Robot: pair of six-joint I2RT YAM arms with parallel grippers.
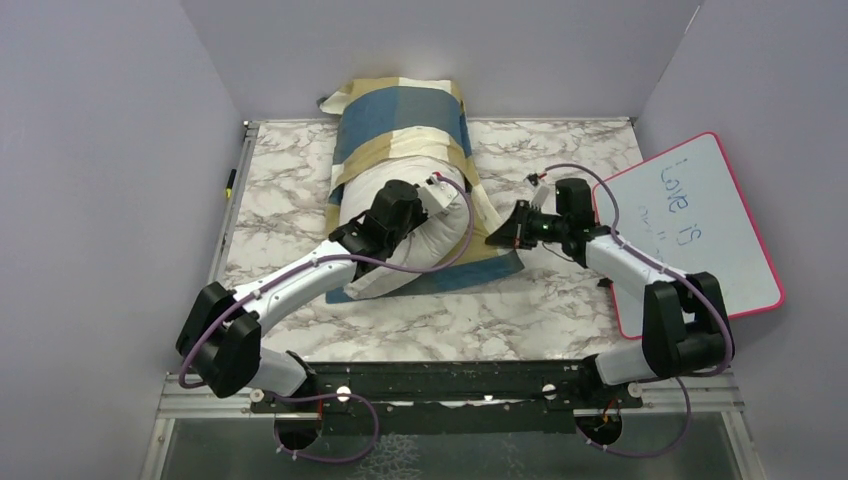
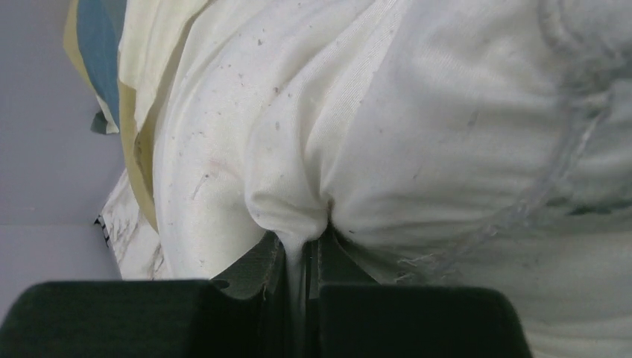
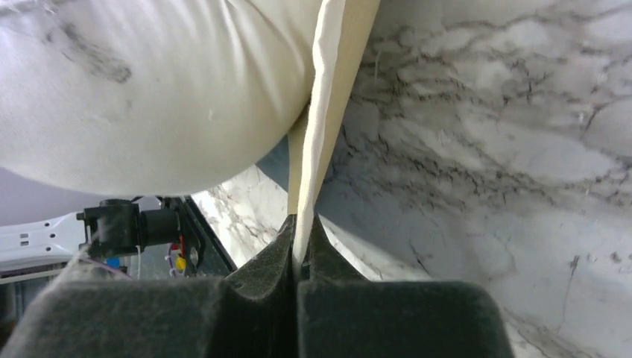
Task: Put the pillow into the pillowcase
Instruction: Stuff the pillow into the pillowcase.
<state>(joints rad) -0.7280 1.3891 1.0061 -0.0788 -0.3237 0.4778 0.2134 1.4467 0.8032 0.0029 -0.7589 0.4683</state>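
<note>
The off-white pillow (image 1: 440, 228) lies in the table's middle, its far part inside the blue, tan and cream pillowcase (image 1: 400, 115), its near end sticking out. My left gripper (image 1: 412, 203) sits on top of the pillow's near end and is shut on a pinched fold of the pillow (image 2: 298, 201). My right gripper (image 1: 497, 238) is at the case's right near corner, shut on a cream edge of the pillowcase (image 3: 317, 142). The pillow (image 3: 141, 97) bulges just left of that edge.
A pink-rimmed whiteboard (image 1: 700, 230) leans at the table's right edge, under my right arm. Grey walls close in the marble table (image 1: 560, 310) on three sides. A small yellow-and-black item (image 1: 230, 182) lies at the left table edge.
</note>
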